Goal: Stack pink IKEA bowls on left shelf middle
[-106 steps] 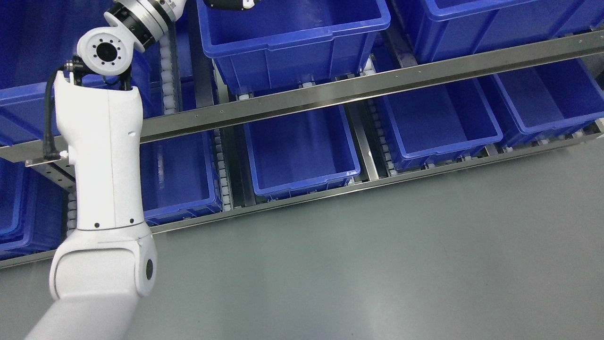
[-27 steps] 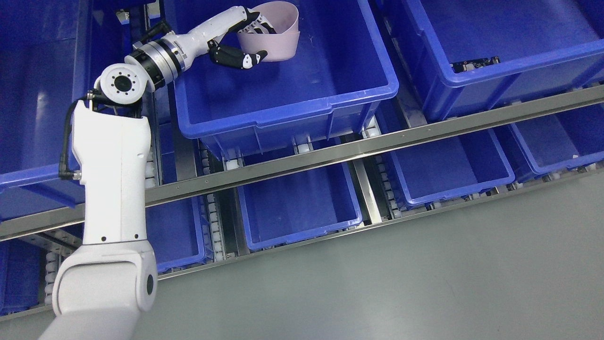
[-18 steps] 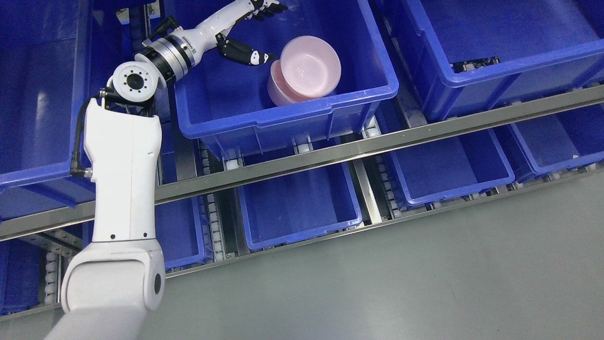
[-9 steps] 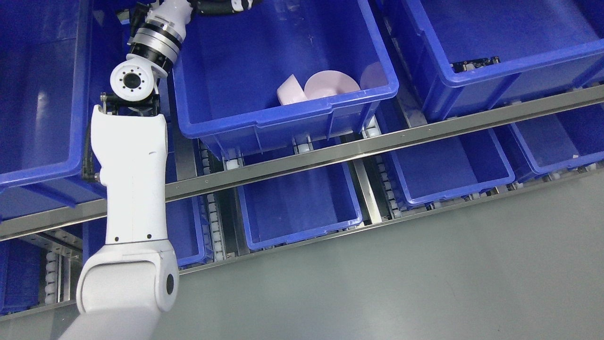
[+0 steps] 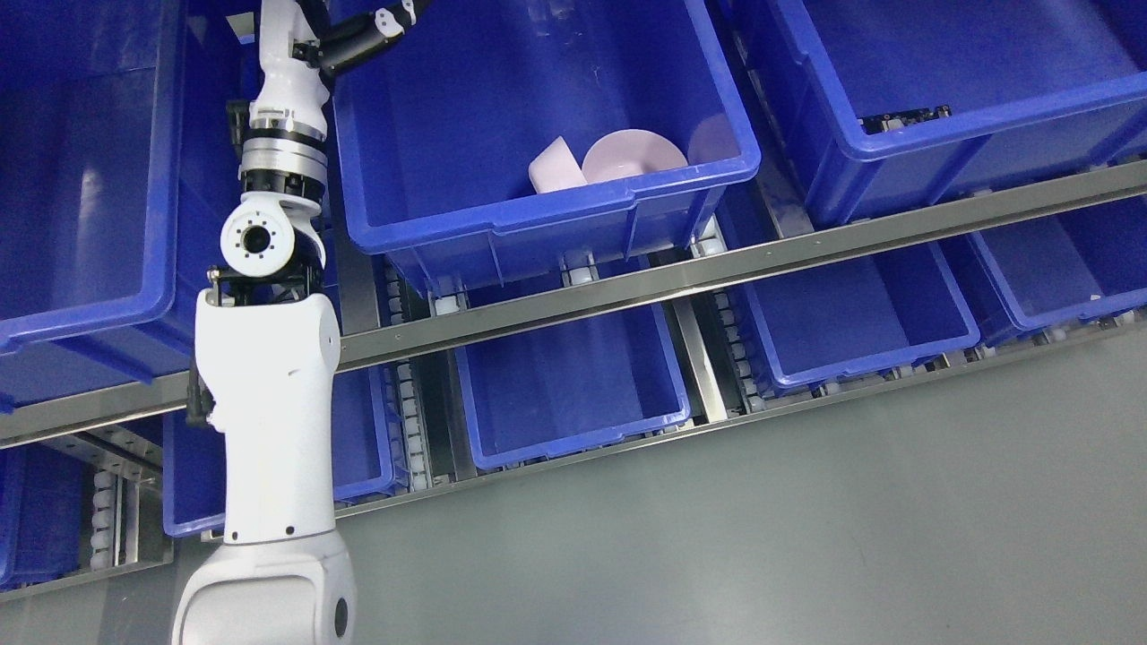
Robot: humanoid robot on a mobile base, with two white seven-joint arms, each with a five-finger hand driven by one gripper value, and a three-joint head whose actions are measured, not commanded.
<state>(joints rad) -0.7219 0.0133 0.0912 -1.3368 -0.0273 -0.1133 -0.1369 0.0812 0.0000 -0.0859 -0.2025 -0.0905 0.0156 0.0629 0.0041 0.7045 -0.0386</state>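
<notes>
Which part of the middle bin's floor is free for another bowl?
In the blue bin, the floor is bare from the left wall across the centre to the back. The front right corner is crowded: pink bowls lie there. The left hand sits at the back left rim.

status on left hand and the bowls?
Left hand mostly off-frame at top, holding nothing visible. Pink bowls tipped against front wall of blue bin. Nothing in the way.

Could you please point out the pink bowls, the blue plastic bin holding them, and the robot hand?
pale pink plastic bowls (image 5: 632,154): head view, the upturned bowl's side.
blue plastic bin (image 5: 502,228): head view, its front rim.
left robot hand (image 5: 363,31): head view, its dark fingers, partly cut off.
</notes>
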